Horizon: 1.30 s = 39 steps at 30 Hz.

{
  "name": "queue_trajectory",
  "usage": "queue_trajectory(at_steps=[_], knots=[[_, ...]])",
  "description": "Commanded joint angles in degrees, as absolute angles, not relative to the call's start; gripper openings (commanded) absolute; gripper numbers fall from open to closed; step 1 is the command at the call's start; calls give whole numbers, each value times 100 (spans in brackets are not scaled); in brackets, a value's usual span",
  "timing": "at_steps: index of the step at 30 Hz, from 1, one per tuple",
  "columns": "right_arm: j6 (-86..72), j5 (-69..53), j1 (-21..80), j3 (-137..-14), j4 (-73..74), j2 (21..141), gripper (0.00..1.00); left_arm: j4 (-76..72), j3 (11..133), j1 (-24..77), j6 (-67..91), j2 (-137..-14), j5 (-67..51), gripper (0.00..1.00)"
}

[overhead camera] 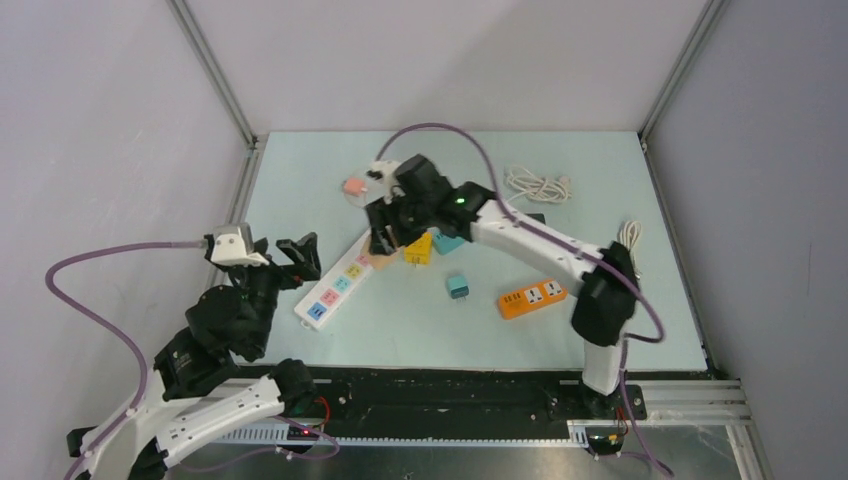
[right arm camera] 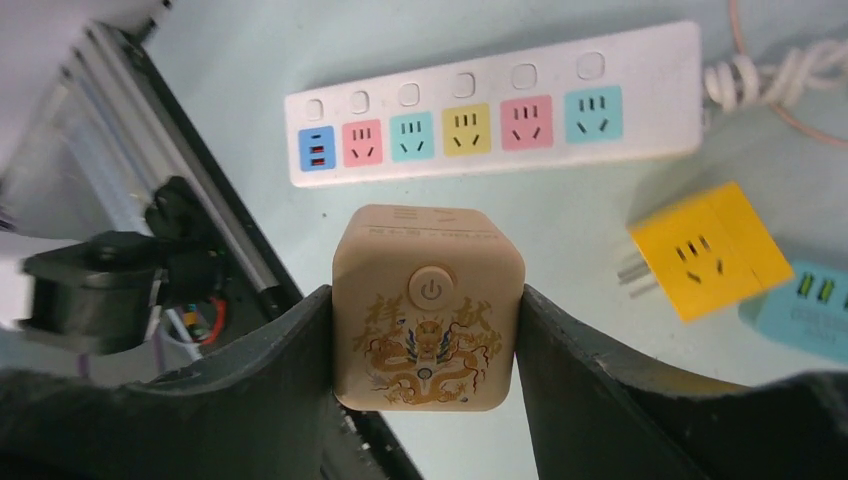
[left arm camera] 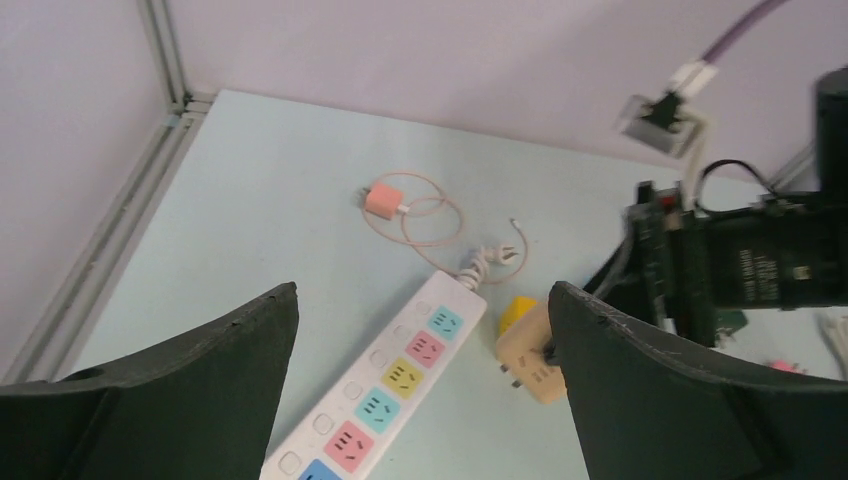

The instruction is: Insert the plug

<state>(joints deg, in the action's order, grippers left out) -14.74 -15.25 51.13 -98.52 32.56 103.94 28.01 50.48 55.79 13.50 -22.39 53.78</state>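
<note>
My right gripper point(right arm camera: 425, 345) is shut on a beige cube plug point(right arm camera: 428, 305) with a gold dragon and a power button. It holds the cube above the mat, near the cord end of the white power strip point(overhead camera: 338, 284). The cube also shows in the left wrist view point(left arm camera: 530, 356), prongs pointing left. The strip point(right arm camera: 495, 118) has several coloured sockets and runs diagonally in the left wrist view point(left arm camera: 385, 388). My left gripper point(left arm camera: 420, 400) is open and empty, hovering over the strip's near end point(overhead camera: 300, 258).
A yellow cube plug point(overhead camera: 418, 249) and a teal one point(overhead camera: 447, 242) lie beside the right gripper. A small teal plug point(overhead camera: 458, 287), an orange strip point(overhead camera: 533, 298), a pink charger with thin cable point(left arm camera: 383, 200) and a white cable coil point(overhead camera: 538, 185) lie on the mat.
</note>
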Motion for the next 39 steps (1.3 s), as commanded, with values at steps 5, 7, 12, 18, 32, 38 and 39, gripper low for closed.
queue_trajectory(at_steps=[5, 7, 12, 18, 32, 38, 39], knots=[[-271, -506, 6073, -12210, 4204, 12174, 18, 3494, 5622, 5548, 972, -2190, 6334, 98], [-277, -626, 6125, -12512, 4186, 12449, 18, 3544, 5651, 5547, 974, -2076, 6517, 98], [-152, -817, 6257, -13183, 4253, 13078, 21, 3546, 5807, 5546, 851, -1871, 6857, 98], [257, -649, 6515, -13531, 4266, 13473, 22, 3542, 5923, 5548, 732, -1901, 6863, 98], [240, -549, 6722, -13702, 3849, 13881, 28, 3543, 5766, 5546, 835, -1816, 6631, 98], [90, -81, 6724, -13702, 3545, 13991, 27, 3543, 5789, 5546, 870, -1795, 6486, 98], [89, -54, 6708, -13713, 3523, 14014, 27, 3547, 5796, 5550, 870, -1789, 6482, 98]])
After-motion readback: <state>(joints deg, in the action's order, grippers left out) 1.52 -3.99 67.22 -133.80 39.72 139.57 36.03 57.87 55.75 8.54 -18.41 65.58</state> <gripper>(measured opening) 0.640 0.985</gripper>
